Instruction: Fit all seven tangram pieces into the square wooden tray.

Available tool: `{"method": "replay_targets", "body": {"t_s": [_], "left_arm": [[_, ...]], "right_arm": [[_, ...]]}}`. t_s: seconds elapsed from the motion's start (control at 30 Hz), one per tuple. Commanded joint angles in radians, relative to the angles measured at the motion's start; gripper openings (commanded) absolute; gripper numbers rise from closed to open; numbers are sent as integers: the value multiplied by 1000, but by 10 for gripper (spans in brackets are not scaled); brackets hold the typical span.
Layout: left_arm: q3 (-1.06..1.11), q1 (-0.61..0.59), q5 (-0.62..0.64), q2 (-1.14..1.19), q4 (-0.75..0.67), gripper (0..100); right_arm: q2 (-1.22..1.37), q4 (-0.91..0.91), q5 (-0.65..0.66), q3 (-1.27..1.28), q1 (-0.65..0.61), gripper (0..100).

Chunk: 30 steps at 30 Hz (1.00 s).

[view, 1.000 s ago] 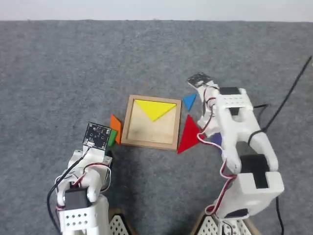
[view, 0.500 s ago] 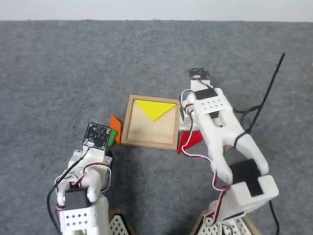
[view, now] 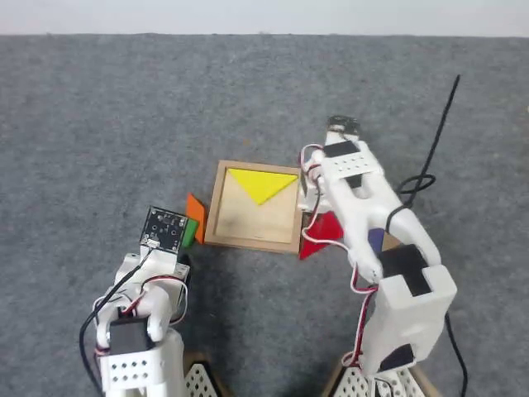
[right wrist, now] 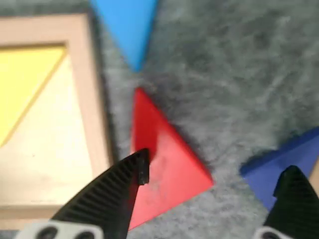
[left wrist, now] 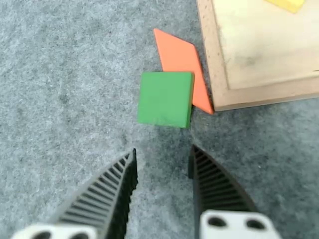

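Tray (view: 252,243): yellow triangle (view: 263,184) inside.
Right jaws: wide, over red triangle (right wrist: 164,164).
Left jaws: apart, near green square (left wrist: 165,98).

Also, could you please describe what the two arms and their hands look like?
Both the left arm and right arm are white plastic with black motor blocks and red, white and black wires looped at the joints. The left hand and right hand have black ridged fingers on white bases.
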Motion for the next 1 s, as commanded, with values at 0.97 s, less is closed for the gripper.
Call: {"method": "replay_targets", "body": {"t_s": [0.97], "left_arm": [[-7,-6,-9,-2,5,168]], "right_arm": [[-88,-65,38,103,-148,394]]}}
